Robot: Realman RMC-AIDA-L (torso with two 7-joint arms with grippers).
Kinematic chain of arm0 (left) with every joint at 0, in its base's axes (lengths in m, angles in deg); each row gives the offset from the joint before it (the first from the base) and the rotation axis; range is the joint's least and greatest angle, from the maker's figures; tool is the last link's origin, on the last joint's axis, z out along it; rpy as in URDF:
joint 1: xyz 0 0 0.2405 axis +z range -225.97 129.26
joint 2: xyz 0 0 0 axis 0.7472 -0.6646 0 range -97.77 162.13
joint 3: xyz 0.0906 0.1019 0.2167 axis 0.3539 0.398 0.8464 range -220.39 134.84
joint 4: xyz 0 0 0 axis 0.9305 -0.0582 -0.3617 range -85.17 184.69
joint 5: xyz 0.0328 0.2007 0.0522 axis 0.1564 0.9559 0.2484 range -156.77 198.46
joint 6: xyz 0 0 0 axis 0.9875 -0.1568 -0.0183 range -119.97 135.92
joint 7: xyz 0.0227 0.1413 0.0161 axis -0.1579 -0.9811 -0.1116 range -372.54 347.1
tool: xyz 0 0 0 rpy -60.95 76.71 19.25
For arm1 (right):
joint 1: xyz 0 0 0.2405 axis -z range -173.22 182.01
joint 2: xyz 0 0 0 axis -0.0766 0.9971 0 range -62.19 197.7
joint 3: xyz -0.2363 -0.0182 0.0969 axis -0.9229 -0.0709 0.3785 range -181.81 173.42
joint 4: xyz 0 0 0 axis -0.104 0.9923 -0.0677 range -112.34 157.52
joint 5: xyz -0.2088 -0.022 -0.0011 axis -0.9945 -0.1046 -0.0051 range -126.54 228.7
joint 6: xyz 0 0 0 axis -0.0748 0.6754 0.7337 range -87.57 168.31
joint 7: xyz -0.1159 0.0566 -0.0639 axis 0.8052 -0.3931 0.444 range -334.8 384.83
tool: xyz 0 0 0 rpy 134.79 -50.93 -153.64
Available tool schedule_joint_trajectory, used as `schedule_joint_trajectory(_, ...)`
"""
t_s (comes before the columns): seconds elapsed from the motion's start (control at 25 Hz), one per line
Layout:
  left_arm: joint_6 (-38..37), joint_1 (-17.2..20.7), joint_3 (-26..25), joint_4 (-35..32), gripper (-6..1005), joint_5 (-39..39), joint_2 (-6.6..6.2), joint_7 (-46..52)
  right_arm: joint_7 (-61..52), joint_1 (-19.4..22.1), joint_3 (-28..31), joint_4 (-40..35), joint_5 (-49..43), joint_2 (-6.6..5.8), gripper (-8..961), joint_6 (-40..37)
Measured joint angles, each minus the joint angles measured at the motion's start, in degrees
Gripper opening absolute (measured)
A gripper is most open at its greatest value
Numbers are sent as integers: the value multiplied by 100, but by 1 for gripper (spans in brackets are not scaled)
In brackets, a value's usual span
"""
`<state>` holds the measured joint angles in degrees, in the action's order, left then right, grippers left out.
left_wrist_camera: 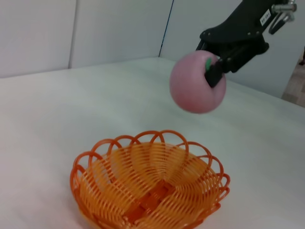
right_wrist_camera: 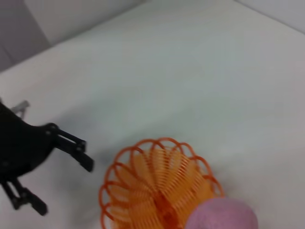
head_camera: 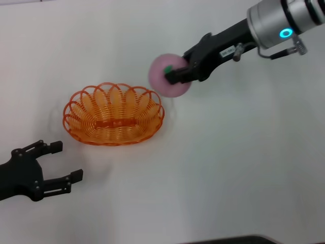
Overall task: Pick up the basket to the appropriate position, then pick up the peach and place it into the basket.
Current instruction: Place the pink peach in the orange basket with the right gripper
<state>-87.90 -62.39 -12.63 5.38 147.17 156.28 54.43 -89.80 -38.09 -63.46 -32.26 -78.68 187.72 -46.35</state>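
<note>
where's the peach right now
The peach is held off the table in the right gripper, right of centre in the head view, just beyond the right end of the basket and not yet over it.

You have a plain white tabletop filling nearly all of the head view, matte and unmarked, with only soft grey shadows lying on it. In the left wrist view you can see pale wall panels rising behind the tabletop's far edge (a thin dark seam runs down between two of them). At the bottom edge of the head view a dark strip shows; you cannot tell what it belongs to.
</note>
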Motion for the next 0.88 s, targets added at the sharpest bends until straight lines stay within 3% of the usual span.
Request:
schedule_joint_trajectory(0.52, -27, -46, 0, 8, 920, -56, 0, 0, 526, -321, -1039, 1201, 702, 23, 290, 981)
schedule_joint_trajectory(0.88, -28, -28, -1, 27, 920, -58, 0, 0, 730, -328, -1575, 1316, 1040, 34, 295, 1401)
